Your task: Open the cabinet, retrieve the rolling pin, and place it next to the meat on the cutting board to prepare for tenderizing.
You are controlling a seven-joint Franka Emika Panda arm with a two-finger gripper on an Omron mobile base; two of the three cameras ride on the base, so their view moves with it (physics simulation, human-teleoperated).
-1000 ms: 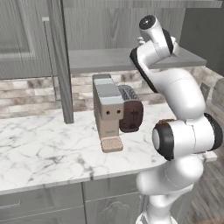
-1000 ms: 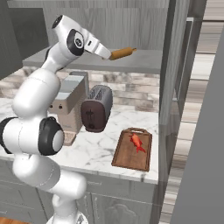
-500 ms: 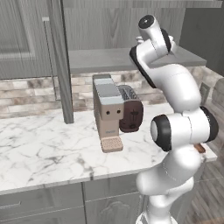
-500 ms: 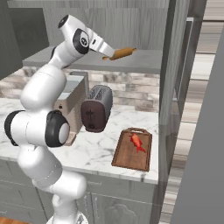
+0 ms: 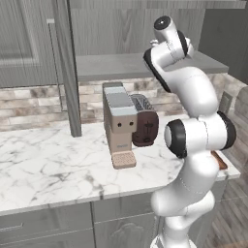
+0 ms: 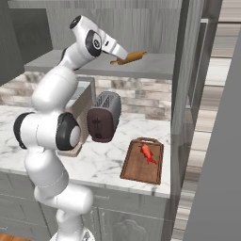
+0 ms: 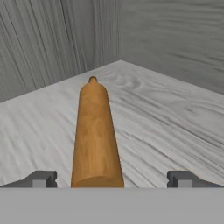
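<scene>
Gripper point(image 7: 112, 179) jaws stand wide apart in the hand view, one dark fingertip point(image 7: 41, 179) at each side of the near end of the rolling pin point(image 7: 96, 135), with a clear gap on both sides and no contact visible. That view shows the pin lying lengthwise on the grey shelf point(image 7: 175, 118), its small knob end pointing toward the inner corner of the cabinet point(image 7: 39, 39). The right base view adds what the hand view lacks: the gripper point(image 6: 117, 57) reaches over the shelf point(image 6: 155, 66) at the pin point(image 6: 132, 57), and the countertop point(image 6: 42, 127) below carries one cutting board point(image 6: 142, 164) with one strip of meat point(image 6: 148, 153) lying on it, near the open cabinet door point(image 6: 181, 80). Just left of the board stands one dark toaster point(image 6: 103, 117). The left base view shows one tan coffee machine point(image 5: 118, 123) touching the toaster point(image 5: 144, 127), and one upright cabinet door edge point(image 5: 67, 72) further left.
</scene>
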